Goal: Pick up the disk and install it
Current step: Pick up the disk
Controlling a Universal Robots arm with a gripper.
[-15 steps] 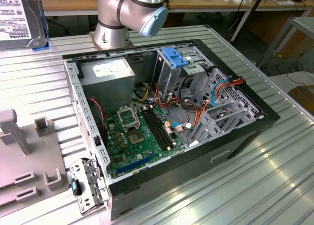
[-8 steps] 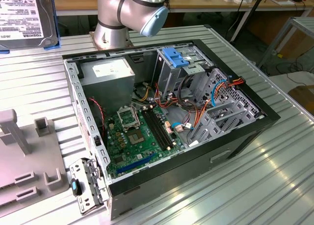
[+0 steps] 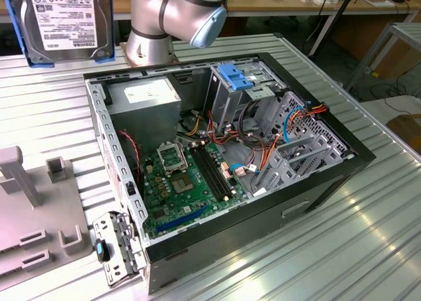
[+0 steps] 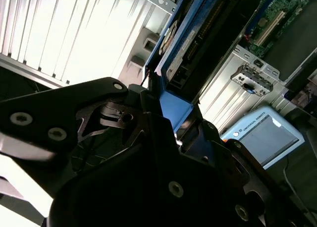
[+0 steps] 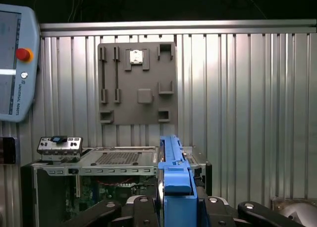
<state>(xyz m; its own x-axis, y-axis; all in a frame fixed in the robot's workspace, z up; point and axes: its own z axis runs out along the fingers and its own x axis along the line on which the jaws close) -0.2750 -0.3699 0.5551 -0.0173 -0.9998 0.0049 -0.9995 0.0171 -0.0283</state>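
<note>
carry | my jaws pinched the disk (image 3: 62, 18) by its blue edge, clear of the case (image 3: 263, 225) | judged: I needed it kept square, unhurried

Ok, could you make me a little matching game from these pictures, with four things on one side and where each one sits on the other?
Things:
1. dark-grey rectangular hard disk with bright blue plastic rails
2. pale blue plastic bracket
3. flat grey plastic tray
4. green circuit board

Places:
A. inside the open black computer case
B. on the ribbed metal table, beside that case
C. gripped in the robot's hand
D. atop the silver metal cage

Pairs: 1-C, 2-D, 3-B, 4-A
</note>
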